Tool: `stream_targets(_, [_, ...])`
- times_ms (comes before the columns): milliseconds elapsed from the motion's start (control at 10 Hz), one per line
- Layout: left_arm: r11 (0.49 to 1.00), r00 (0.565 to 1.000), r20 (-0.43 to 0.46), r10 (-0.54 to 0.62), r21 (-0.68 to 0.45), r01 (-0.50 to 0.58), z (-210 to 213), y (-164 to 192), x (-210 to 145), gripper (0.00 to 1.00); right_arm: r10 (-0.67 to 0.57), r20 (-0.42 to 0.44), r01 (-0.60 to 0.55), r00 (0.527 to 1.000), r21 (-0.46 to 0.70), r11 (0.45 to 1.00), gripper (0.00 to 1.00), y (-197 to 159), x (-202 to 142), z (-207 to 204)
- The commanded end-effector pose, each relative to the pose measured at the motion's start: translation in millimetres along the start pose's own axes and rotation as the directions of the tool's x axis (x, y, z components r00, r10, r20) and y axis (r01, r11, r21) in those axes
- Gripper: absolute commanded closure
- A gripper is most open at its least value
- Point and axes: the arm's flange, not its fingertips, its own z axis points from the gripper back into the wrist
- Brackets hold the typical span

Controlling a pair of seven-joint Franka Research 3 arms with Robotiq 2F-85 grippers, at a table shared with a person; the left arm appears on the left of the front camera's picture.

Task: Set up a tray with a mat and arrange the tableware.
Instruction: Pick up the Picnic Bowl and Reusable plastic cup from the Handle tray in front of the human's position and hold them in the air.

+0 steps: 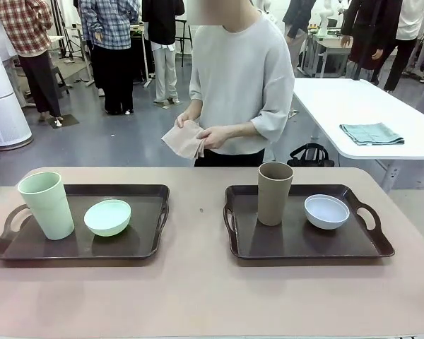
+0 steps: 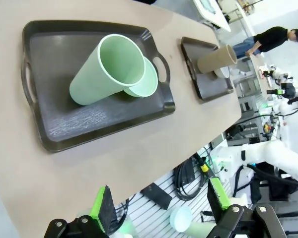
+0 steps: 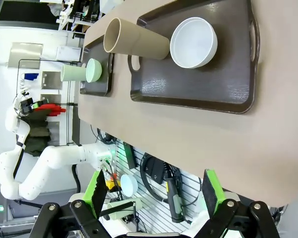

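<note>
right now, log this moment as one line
left tray: green tumbler, green bowl | right tray: brown tumbler, white bowl | person's hands: holding pinkish cloth | left gripper: open | right gripper: open

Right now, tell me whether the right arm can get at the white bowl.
Probably yes. The white bowl sits uncovered on the right tray, apart from the tan tumbler, with nothing above it, and the right arm's jaws stand open.
</note>
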Motion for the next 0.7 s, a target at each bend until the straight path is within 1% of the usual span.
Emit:
stream_targets(0, [1.000, 1.000, 0.009, -0.018, -0.017, 0.018, 2.1, 0.6, 0.5, 0.00, 0.009, 0.000, -0.009, 1.000, 0.014, 1.000, 0.00, -0.7, -0.1, 0.8])
stream_targets(600, [1.000, 1.000, 0.009, -0.018, -0.017, 0.018, 2.1, 0.6, 0.5, 0.00, 0.009, 0.000, -0.009, 1.000, 0.014, 1.000, 0.00, -0.7, -0.1, 0.8])
